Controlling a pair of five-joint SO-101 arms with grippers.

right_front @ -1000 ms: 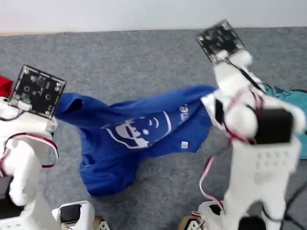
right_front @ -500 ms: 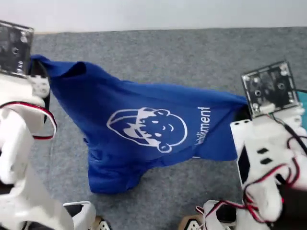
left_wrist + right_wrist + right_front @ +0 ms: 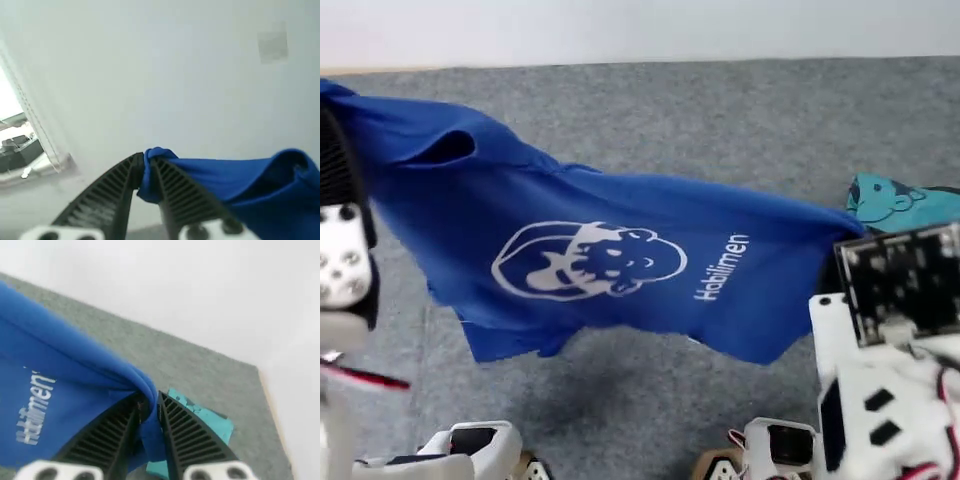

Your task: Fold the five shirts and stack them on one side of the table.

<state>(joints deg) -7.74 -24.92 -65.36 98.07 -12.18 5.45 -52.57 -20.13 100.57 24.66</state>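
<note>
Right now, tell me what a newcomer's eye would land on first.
A blue shirt with a white print hangs stretched over the grey table, one end clamped in the left gripper, the other in the right gripper. A teal shirt lies beside the right arm.

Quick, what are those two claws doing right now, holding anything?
Left gripper: closed on one end of the blue shirt.
Right gripper: closed on its other end.

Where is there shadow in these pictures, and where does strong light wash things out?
High view: the blue shirt throws a soft shadow on the grey table under it. Left wrist view: a washed-out bright patch, likely a window, beside the left gripper. Right wrist view: even light, no glare near the right gripper.
</note>
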